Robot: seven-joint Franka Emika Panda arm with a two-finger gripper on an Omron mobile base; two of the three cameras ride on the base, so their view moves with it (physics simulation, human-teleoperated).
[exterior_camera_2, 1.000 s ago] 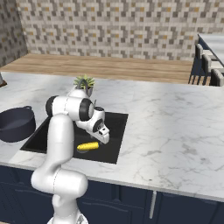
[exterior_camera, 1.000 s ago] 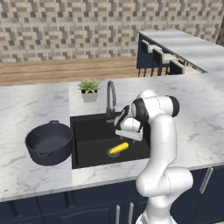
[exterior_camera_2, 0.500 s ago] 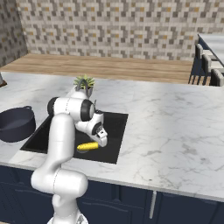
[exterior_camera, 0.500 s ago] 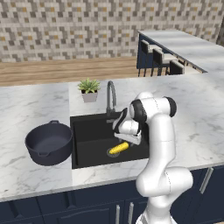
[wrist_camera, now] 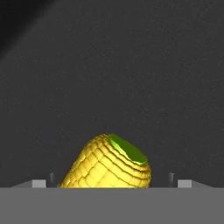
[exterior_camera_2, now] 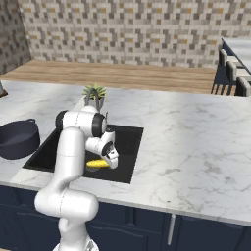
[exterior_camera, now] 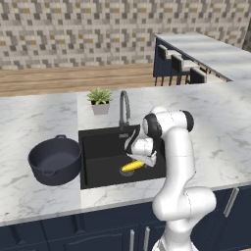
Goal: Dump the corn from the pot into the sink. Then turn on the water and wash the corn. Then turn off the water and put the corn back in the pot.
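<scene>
1. The corn (exterior_camera: 133, 166) lies on the floor of the sink (exterior_camera: 100, 149); the pot (exterior_camera: 55, 160) stands empty on the counter to its left, and the grasp is still to be made
2. The gripper (exterior_camera: 138, 157) hangs just over the cob, jaws wide apart, holding nothing
3. Basin walls and the faucet (exterior_camera: 124, 107) crowd the lift-out; the move to the pot remains

1 short yellow corn cob (exterior_camera: 133, 166) with a green end lies in 1 large rectangular black sink (exterior_camera: 100, 147), which is set into the white marble counter (exterior_camera: 34, 122). 1 wide, round, dark navy-grey pot (exterior_camera: 55, 160) with 2 small side handles stands on the counter beside the sink's left edge. 1 curved metal faucet (exterior_camera: 123, 109) rises at the sink's back edge, with 1 small white plant pot (exterior_camera: 100, 101) holding a green plant beside it.
</scene>
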